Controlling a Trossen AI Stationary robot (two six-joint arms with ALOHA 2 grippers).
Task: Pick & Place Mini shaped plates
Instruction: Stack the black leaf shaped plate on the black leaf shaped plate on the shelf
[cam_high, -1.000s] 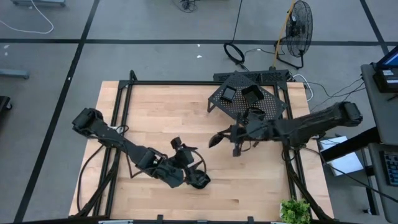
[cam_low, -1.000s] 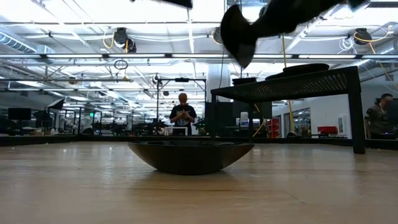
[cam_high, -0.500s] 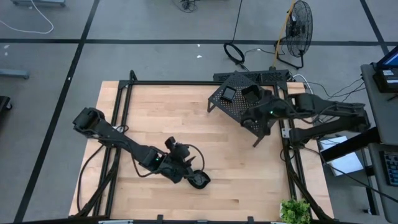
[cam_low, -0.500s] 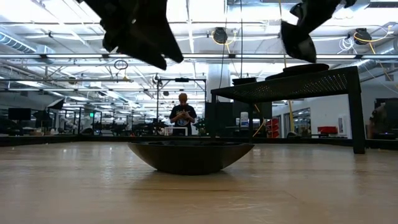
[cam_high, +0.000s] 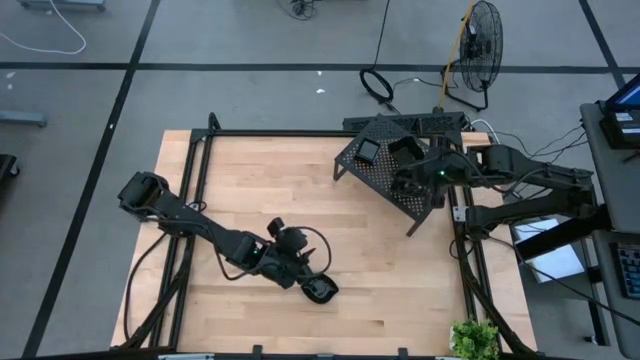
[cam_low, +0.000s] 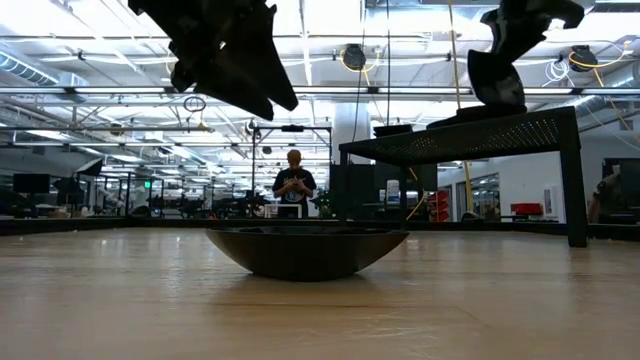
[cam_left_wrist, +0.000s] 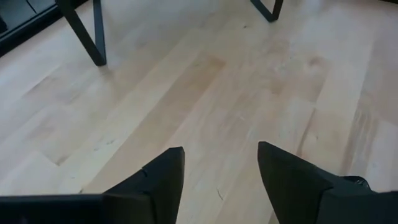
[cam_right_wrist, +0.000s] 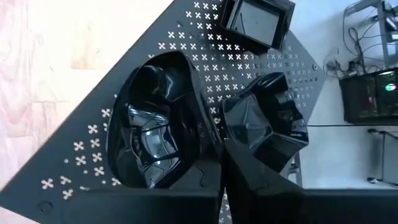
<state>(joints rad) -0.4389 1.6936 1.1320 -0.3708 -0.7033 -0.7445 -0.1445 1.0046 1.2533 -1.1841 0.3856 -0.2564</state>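
A glossy black mini plate (cam_high: 320, 290) rests by its rounded underside on the table near the near edge; it also shows in the low view (cam_low: 305, 250). My left gripper (cam_left_wrist: 221, 177) hangs open just above and beside it (cam_high: 302, 266). My right gripper (cam_right_wrist: 221, 186) is over the black perforated rack (cam_high: 372, 172) at the far right, shut on an oval glossy plate (cam_right_wrist: 155, 130). A square plate (cam_right_wrist: 258, 22) and an angular plate (cam_right_wrist: 267, 121) lie on the rack top. My right gripper pinches the oval plate by its rim (cam_right_wrist: 194, 177) between the two fingers. The plate is lifted clear and stands on edge, hanging below the fingers (cam_low: 495, 70) just above the rack top, its hollow side facing the wrist camera.
The rack stands on thin legs (cam_low: 575, 190) at the table's far right corner. A fan (cam_high: 482, 45) and cables lie on the floor beyond the table, and a plant (cam_high: 472, 338) sits by the near right corner. A person (cam_low: 294, 185) stands far behind. Bare wood (cam_high: 250, 180) spans the table's middle.
My right gripper has carried the oval plate from the table's middle toward the far right, coming to a stop over the rack and turning as it went. My left gripper has come down into the low view above the plate on the table.
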